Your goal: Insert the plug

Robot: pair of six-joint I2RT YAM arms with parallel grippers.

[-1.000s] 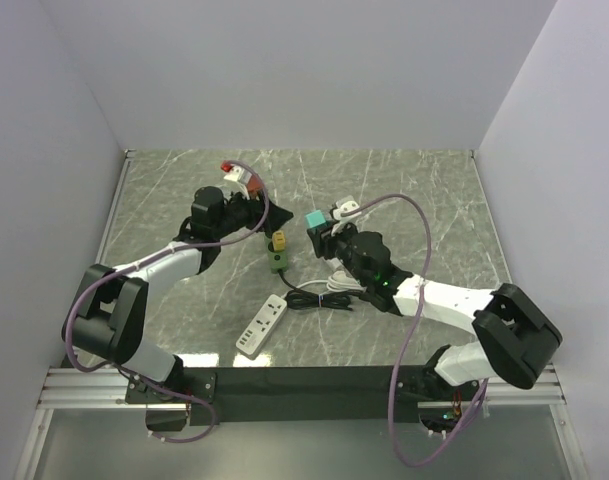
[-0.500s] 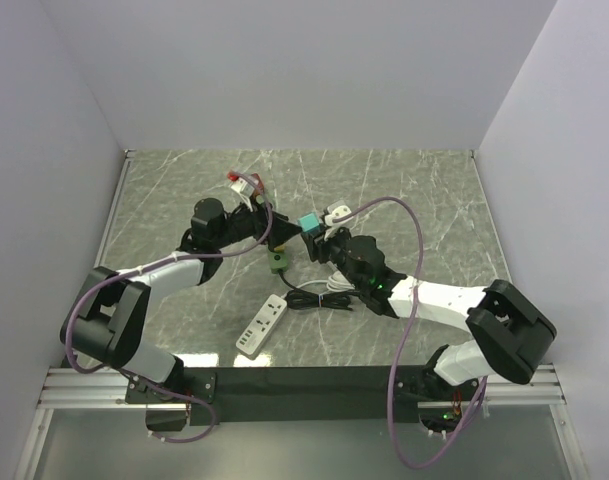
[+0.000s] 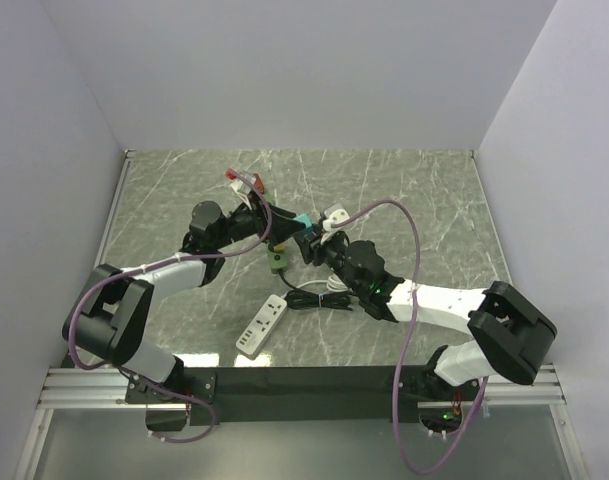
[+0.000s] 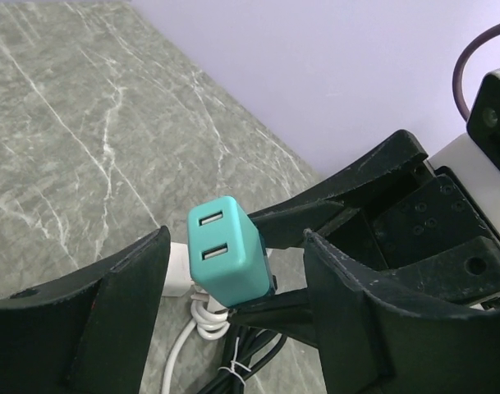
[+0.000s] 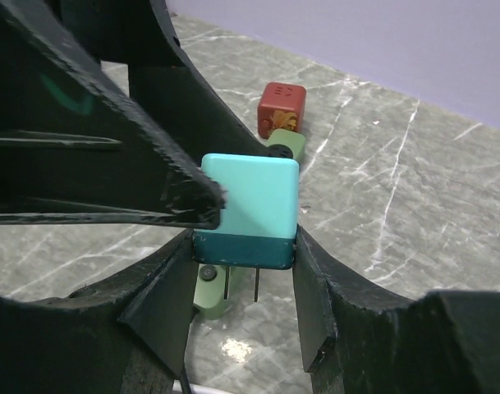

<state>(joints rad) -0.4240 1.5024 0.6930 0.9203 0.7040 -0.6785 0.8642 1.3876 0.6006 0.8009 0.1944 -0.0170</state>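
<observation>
Right pincer grips teal plug on its side, prongs pointing back toward the palm

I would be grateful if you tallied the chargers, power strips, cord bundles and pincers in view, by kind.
Teal charger: 1
White power strip: 1
Cord bundle: 1
Pincers: 2 (left pincer, right pincer)
Total: 5

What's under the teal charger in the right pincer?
Two metal prongs stick out sideways from the teal charger, with the marble table below. A green-and-red block lies beyond; the charger covers its middle. The right pincer grips the charger's sides near the prongs, hiding them.
</observation>
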